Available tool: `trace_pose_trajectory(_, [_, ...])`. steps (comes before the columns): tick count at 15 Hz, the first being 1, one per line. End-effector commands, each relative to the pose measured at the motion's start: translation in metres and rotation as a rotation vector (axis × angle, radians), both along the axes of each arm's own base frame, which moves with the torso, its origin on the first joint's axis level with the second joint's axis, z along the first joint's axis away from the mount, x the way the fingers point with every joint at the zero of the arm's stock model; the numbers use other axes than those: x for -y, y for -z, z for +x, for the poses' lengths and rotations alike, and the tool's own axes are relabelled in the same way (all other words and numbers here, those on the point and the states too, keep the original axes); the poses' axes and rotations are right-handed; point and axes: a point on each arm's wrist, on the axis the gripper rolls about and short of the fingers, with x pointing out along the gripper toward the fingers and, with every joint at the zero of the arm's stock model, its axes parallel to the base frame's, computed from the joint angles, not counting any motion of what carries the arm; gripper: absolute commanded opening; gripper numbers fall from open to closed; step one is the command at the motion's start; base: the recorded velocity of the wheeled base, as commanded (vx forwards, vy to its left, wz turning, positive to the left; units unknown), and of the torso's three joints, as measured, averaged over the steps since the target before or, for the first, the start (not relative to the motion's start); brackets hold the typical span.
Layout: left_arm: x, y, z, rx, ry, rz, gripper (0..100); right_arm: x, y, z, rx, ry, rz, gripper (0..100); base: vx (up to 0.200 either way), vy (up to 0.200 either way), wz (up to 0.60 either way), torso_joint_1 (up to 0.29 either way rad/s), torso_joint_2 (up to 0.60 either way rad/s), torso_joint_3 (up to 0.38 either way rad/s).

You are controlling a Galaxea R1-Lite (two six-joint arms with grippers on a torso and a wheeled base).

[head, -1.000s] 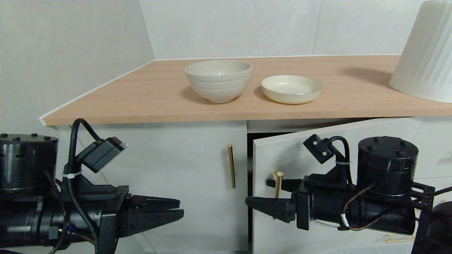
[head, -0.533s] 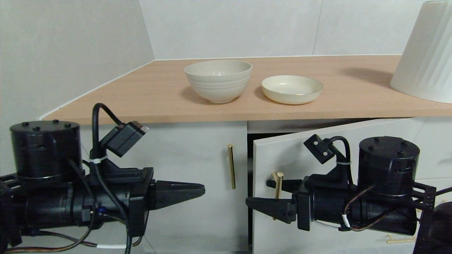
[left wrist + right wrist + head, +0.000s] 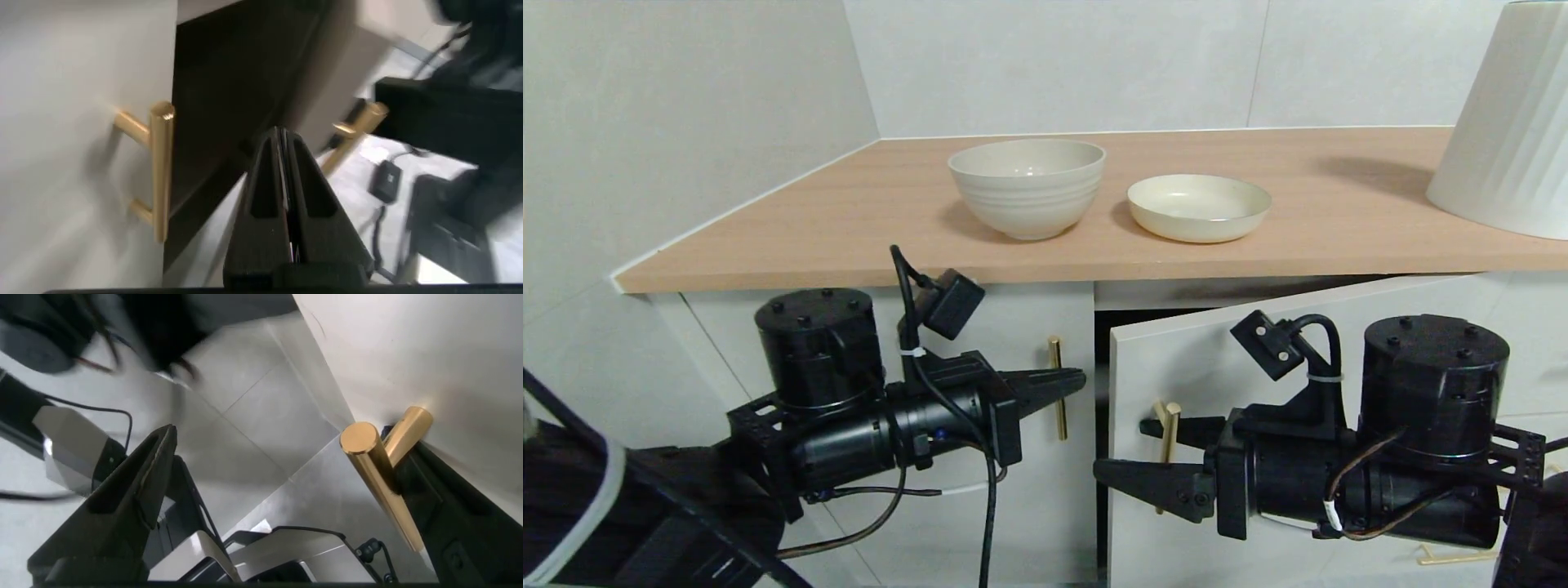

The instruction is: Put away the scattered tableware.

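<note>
A deep cream bowl [image 3: 1027,186] and a shallow cream dish [image 3: 1199,206] stand side by side on the wooden countertop [image 3: 849,220]. Below it, my left gripper [image 3: 1078,380] is shut, its tip just beside the brass handle [image 3: 1057,398] of the closed left cabinet door. In the left wrist view the shut gripper [image 3: 280,139] points at the dark gap between the doors, with that handle [image 3: 161,167] beside it. My right gripper [image 3: 1123,447] is open, its fingers either side of the right door's brass handle [image 3: 1168,429]. That handle [image 3: 384,469] lies close to one finger [image 3: 458,506].
The right cabinet door [image 3: 1176,359] stands ajar, with a dark opening [image 3: 1101,359] between the doors. A large white lampshade [image 3: 1503,122] sits on the countertop at the far right. Pale walls close the corner behind and to the left.
My left arm has moved up and forward to the cabinet, bringing its tip to the left door's handle. The right arm has hardly moved.
</note>
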Motion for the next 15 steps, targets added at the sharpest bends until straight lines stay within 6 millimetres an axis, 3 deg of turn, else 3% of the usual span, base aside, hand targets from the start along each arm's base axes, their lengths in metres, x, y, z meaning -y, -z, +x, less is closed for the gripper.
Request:
trace_pose_trajectory(1, [0.013, 0.027, 0.004, -0.041, -0.002, 0.032, 0, 0.000, 0.000, -0.003, -0.006, -0.009, -0.005, 100, 0.000, 0.000, 0.00, 0.000, 0.00, 0.000])
trace_pose_trajectory(8, [0.019, 0.043, 0.011, -0.048, -0.010, 0.058, 0, -0.001, 0.002, -0.003, -0.012, -0.016, -0.011, 100, 0.000, 0.000, 0.00, 0.000, 0.00, 0.000])
trace_pose_trajectory(12, [0.042, 0.064, 0.019, 0.014, -0.089, 0.093, 0, -0.002, 0.004, -0.005, -0.018, -0.022, -0.018, 100, 0.000, 0.000, 0.00, 0.000, 0.00, 0.000])
trace_pose_trajectory(15, [0.049, 0.061, 0.017, 0.057, -0.086, 0.056, 0, -0.002, 0.004, -0.005, -0.018, -0.022, -0.018, 100, 0.000, 0.000, 0.00, 0.000, 0.00, 0.000])
